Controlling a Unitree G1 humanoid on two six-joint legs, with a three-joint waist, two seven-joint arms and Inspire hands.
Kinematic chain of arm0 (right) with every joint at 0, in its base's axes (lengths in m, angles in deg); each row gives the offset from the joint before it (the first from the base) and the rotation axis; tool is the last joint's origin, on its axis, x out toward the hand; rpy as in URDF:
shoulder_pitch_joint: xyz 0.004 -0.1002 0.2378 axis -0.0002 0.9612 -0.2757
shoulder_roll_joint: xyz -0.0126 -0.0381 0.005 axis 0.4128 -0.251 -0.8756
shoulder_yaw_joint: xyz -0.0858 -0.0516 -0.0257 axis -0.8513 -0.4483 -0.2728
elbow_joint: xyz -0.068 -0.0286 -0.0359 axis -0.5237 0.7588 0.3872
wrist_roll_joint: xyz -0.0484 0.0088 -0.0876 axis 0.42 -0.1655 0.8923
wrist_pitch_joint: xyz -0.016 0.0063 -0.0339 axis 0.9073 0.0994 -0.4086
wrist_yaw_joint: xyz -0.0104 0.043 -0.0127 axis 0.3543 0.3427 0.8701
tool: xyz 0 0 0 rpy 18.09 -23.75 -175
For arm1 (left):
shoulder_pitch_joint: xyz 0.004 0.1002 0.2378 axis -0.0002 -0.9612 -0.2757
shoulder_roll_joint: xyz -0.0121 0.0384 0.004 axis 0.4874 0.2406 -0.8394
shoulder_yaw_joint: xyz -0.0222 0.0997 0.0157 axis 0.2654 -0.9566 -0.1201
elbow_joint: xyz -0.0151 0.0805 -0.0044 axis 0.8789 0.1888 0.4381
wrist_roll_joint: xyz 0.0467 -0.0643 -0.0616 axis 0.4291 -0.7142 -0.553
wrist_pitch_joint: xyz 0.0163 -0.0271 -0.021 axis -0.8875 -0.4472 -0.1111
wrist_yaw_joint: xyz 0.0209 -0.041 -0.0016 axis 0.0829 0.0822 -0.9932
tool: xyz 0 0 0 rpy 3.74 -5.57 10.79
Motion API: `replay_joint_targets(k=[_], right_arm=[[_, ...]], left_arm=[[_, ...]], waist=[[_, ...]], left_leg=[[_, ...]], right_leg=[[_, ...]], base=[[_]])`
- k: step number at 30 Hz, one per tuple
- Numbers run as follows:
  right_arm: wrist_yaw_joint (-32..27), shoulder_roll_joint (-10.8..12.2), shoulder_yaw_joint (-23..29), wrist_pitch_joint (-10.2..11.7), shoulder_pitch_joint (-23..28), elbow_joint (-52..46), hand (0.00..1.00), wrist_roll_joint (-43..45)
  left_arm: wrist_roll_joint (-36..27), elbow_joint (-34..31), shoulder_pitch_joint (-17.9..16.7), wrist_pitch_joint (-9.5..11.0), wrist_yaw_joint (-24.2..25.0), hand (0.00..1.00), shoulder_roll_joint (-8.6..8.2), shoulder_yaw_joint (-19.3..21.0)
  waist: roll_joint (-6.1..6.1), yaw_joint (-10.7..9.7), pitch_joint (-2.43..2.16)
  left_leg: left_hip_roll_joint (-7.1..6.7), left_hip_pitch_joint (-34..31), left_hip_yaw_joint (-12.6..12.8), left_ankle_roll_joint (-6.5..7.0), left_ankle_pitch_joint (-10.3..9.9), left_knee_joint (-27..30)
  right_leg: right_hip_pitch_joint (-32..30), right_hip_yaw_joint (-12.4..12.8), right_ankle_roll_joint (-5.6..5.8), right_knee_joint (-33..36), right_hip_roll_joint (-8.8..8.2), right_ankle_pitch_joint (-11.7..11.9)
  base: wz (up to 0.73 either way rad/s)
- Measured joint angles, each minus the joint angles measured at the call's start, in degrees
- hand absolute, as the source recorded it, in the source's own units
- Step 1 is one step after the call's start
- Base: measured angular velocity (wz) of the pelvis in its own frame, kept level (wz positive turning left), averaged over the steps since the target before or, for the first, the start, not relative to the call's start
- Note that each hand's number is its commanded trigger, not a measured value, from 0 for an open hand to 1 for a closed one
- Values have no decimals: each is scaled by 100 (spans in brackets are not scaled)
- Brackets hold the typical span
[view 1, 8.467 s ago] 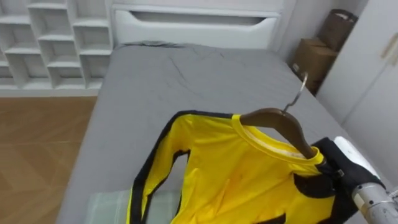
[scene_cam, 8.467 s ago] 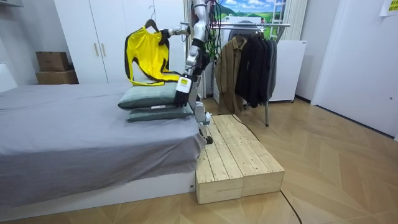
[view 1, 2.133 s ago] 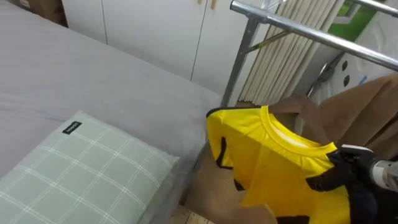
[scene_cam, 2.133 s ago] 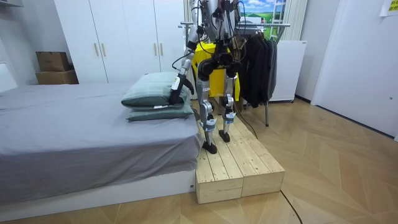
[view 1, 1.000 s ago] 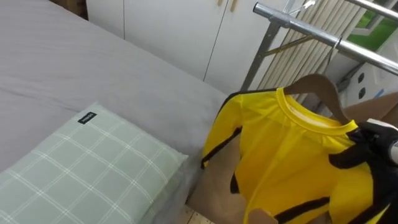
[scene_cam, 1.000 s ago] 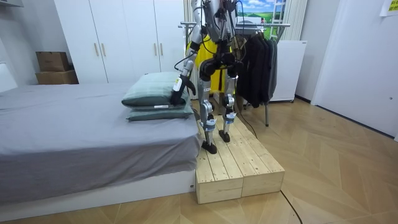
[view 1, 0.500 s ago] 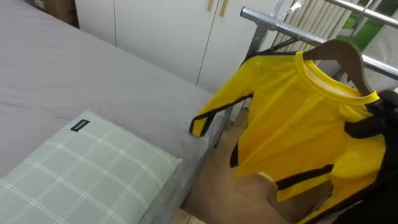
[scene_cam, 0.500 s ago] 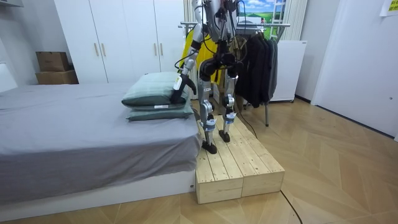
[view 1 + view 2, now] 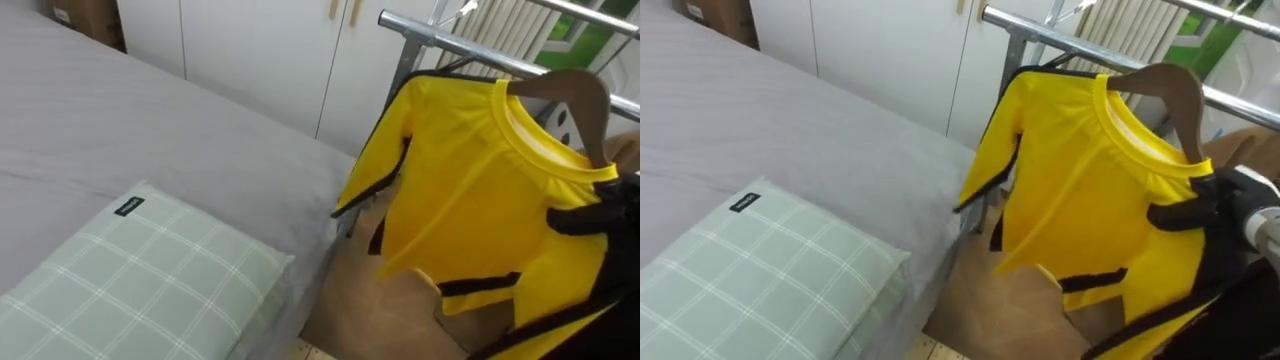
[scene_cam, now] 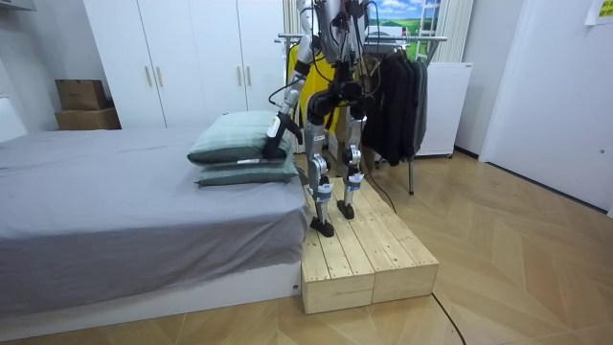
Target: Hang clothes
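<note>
A yellow shirt (image 9: 470, 170) with black trim hangs on a brown wooden hanger (image 9: 572, 88). I hold it up close to the metal rail (image 9: 455, 42) of the clothes rack, and the hanger's top is about level with the rail. My right hand (image 9: 1225, 208) is at the right edge, shut on the hanger's end through the shirt's shoulder. The shirt's sleeve (image 9: 375, 165) droops to the left. In the room view I stand on a wooden platform (image 10: 362, 251) facing the rack. There my left hand (image 10: 275, 136) hangs low beside the pillows.
A green checked pillow (image 9: 135, 285) lies on the grey bed (image 9: 150, 115) at lower left. White wardrobe doors (image 9: 260, 50) stand behind. A brown coat (image 10: 354, 91) and dark clothes (image 10: 397, 96) hang on the rack; the brown wooden floor shows under the shirt.
Earlier I turned from the bed to the rack. Over the last second the shirt and hanger rose and moved right, closer to the rail.
</note>
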Motion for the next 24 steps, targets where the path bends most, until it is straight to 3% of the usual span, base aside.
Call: replay_joint_targets(k=[11, 18, 24], right_arm=[[1268, 1, -367, -135, -5, 864, 100, -1118], [1757, 3, -555, -134, 1, 1027, 100, -1094], [2216, 43, -557, -218, 79, 1022, 100, -620]], left_arm=[[-7, -391, 39, -182, 152, 0, 52, -2], [-18, -980, 4, -315, 184, 0, 105, 74], [-28, -1112, 5, -347, 185, 0, 122, 56]], waist=[[9, 15, 24], [-158, -13, 159], [-174, -34, 165]], left_leg=[[-1, -44, -126, -2, 0, 33], [-2, -214, -194, -7, 4, 147], [-1, -314, -280, -6, 2, 200]], right_leg=[[8, -58, 3, -67, 14, -3], [-61, -77, 5, -81, 9, -2], [-92, -145, 6, -81, 1, 1]], base=[[3], [6], [6]])
